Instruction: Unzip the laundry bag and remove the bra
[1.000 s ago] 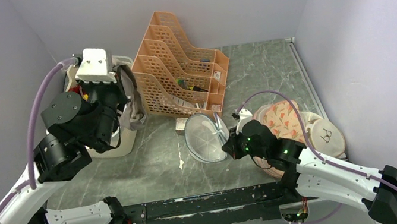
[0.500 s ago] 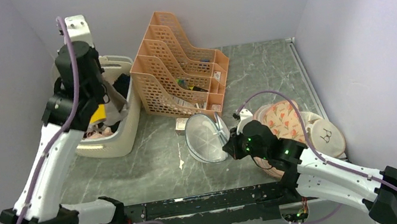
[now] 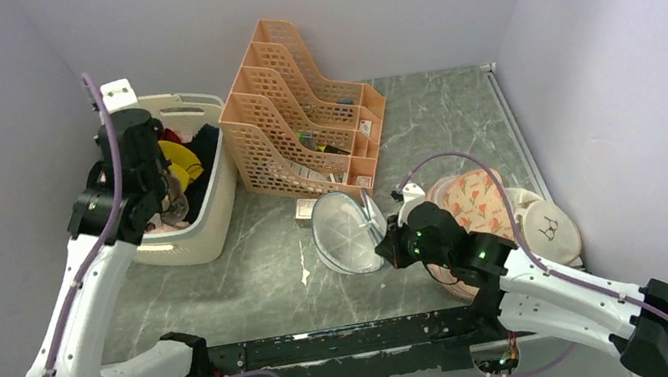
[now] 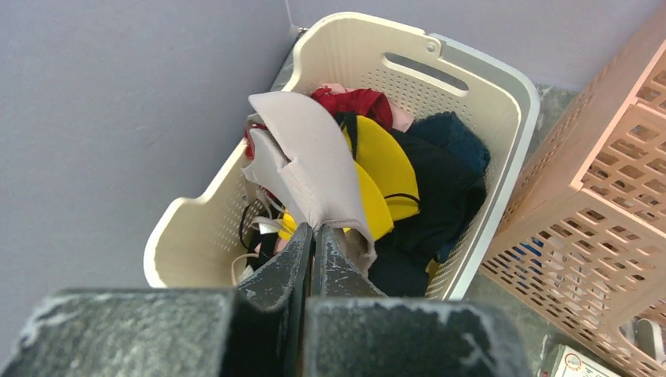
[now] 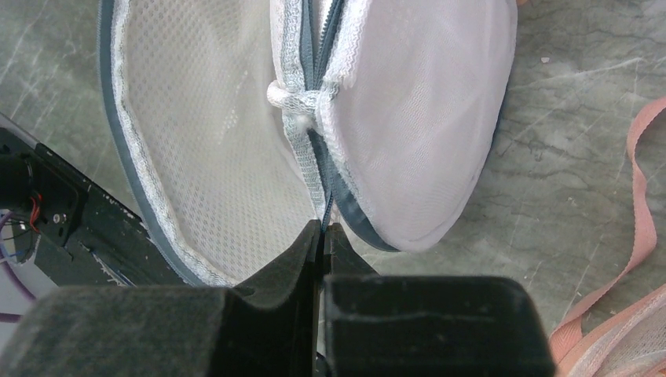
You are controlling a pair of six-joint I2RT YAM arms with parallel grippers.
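Note:
The laundry bag (image 3: 345,234) is a whitish mesh shell that stands unzipped on edge at the table's middle, with its two halves spread apart. My right gripper (image 3: 387,239) is shut on the bag's zip seam (image 5: 312,153), where the two mesh halves (image 5: 212,141) meet; the right gripper (image 5: 323,226) has its fingers pressed together on the tape. The bra (image 4: 310,169), pale pink-beige, hangs from my left gripper (image 4: 314,229), which is shut on its edge. It hangs over the clothes in the cream basket (image 4: 487,75). From above, the left gripper (image 3: 163,182) is over the basket's left half.
The cream basket (image 3: 207,231) at the back left holds red, yellow and black clothes. An orange file organiser (image 3: 299,123) stands right beside it. A peach printed pad (image 3: 478,198) and a white disc (image 3: 551,230) lie by the right arm. A peach strap (image 5: 640,196) trails on the table.
The left arm has come down and swung left, carrying the bra from the basket's right rim to over its inside. The right arm and the bag have not moved.

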